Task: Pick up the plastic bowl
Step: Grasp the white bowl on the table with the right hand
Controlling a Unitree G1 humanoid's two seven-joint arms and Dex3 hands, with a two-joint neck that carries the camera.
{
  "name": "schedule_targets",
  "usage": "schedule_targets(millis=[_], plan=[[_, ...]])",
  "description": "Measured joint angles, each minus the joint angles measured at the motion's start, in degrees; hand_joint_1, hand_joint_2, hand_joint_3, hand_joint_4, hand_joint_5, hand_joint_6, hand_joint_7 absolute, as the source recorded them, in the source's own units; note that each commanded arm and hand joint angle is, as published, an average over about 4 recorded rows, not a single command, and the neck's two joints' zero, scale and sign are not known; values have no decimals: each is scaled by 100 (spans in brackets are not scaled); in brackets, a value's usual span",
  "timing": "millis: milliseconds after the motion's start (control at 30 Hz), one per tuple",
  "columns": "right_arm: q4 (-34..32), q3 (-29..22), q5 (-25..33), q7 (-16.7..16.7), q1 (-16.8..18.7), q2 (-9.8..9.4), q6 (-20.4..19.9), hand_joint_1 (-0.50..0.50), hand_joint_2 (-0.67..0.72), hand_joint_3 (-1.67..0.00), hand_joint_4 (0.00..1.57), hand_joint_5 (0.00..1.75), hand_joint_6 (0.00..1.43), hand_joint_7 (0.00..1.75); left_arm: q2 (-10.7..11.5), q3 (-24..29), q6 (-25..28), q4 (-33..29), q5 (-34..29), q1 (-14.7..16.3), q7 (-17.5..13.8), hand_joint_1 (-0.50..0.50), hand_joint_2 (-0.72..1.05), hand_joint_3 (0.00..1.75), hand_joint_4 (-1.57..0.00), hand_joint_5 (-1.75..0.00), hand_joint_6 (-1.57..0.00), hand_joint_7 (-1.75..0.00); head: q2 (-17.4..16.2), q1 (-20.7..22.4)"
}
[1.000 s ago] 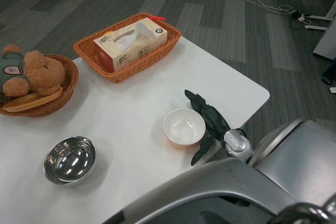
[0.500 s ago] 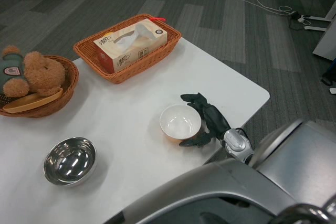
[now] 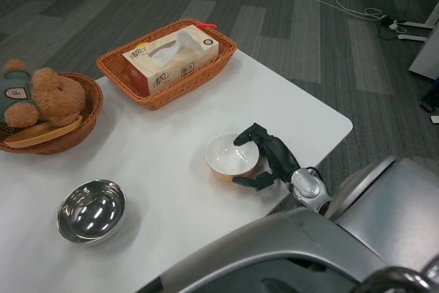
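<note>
The plastic bowl (image 3: pixel 230 157) is white inside and orange outside, and it sits tilted at the middle right of the white table (image 3: pixel 171 142). My right hand (image 3: pixel 269 158) grips it from the right, with fingers curled over the far rim and the thumb under the near side. The bowl's right side leans up off the table. My left hand is out of view.
A steel bowl (image 3: pixel 91 209) stands at the front left. A wicker basket (image 3: pixel 168 66) with a tissue box (image 3: pixel 171 57) is at the back. A round basket (image 3: pixel 65 132) with a teddy bear (image 3: pixel 48 95) is at the left edge. The table's right edge lies just beyond my hand.
My right hand's fingers closed from spread beside the bowl to wrapped around its rim. The bowl shifted a little left and tipped.
</note>
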Motion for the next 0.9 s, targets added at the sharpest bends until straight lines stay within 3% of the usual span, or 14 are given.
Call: schedule_targets(millis=[200, 367, 667, 767, 900], plan=[[-122, 32, 113, 9, 23, 0, 57, -46, -54, -135, 157, 175, 72, 161, 0, 5, -1, 0, 0, 2, 0, -50, 87, 0, 0, 0, 0, 0, -33, 26], [-327, 56, 152, 43, 57, 0, 104, -46, -54, -139, 157, 172, 78, 162, 0, 4, -1, 0, 0, 2, -1, -50, 87, 0, 0, 0, 0, 0, -40, 52], [-856, 53, 143, 53, 65, -33, 113, -46, -54, -149, 157, 167, 75, 168, 0, 0, -4, 1, -1, 6, -5, -50, 87, 0, 0, 0, 0, 0, -34, 152], [-1098, 52, 37, 53, 34, -114, 92, -46, -54, -151, 156, 175, 74, 168, 0, -4, -5, 1, -1, 7, -6, -50, 87, 0, 0, 0, 0, 0, -4, 249], [-1293, 52, -96, 53, -54, -212, 82, -46, -54, -151, 154, 167, 72, 168, 0, -6, -6, 1, -1, 7, -6, -50, 87, 0, 0, 0, 0, 0, 49, 399]])
